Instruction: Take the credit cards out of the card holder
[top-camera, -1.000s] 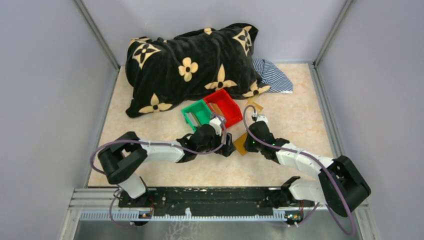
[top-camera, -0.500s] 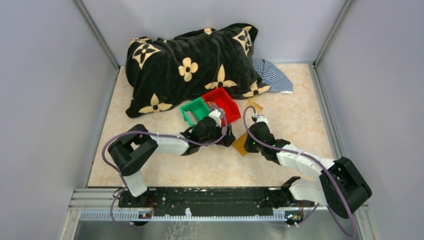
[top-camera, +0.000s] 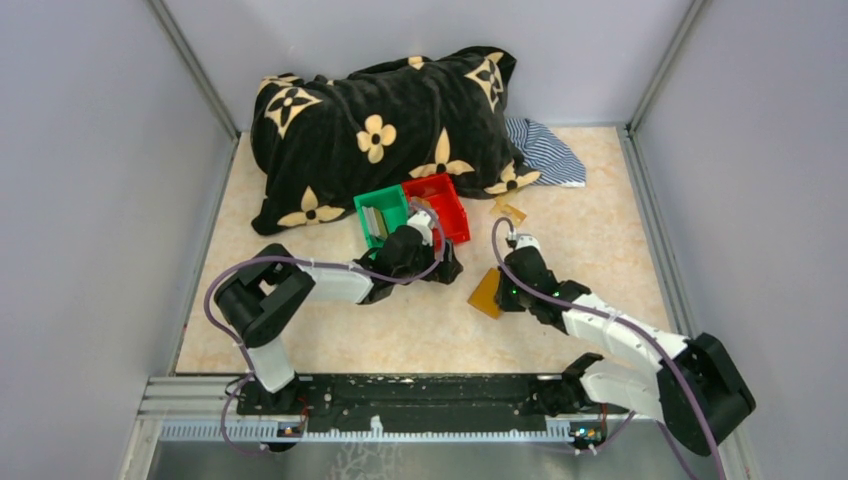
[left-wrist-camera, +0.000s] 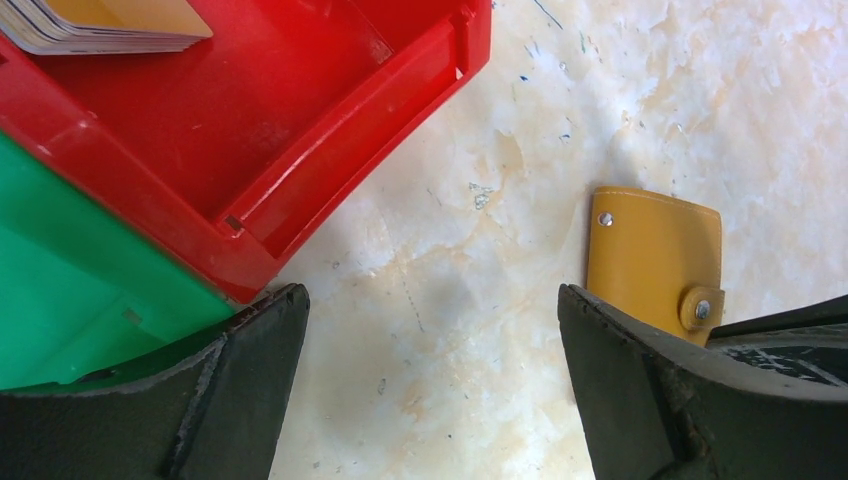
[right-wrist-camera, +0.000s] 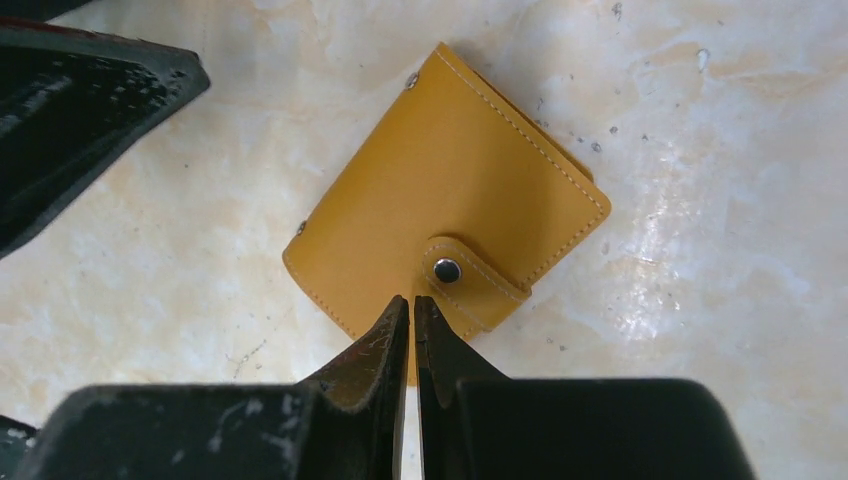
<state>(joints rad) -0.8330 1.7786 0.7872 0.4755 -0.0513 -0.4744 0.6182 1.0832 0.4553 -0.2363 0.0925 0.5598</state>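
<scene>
Marbled beige worktop (top-camera: 600, 230) carries the closed tan-yellow leather card holder (right-wrist-camera: 450, 190), strap snapped, lying flat. Right claw (right-wrist-camera: 412, 310) is pressed nearly together, tips at the holder's near edge; grip unconfirmed. Left claw (left-wrist-camera: 430, 300) stands spread wide beside the red plastic bin (left-wrist-camera: 300, 130), which contains stacked thin plastic credit cards (left-wrist-camera: 100, 25).

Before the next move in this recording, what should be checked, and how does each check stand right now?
1. Card holder opened: not ok; its strap is snapped shut.
2. Holder emptied: cannot tell while it is closed; a stack of cards lies in the red bin.
3. Right gripper has a hold: cannot tell; its nearly shut tips sit at the holder's edge beside the strap.
4. Left gripper free to help: ok; open, empty, above the table between the red bin and the holder.
5. Holder flat and apart from the red bin: ok.
</scene>
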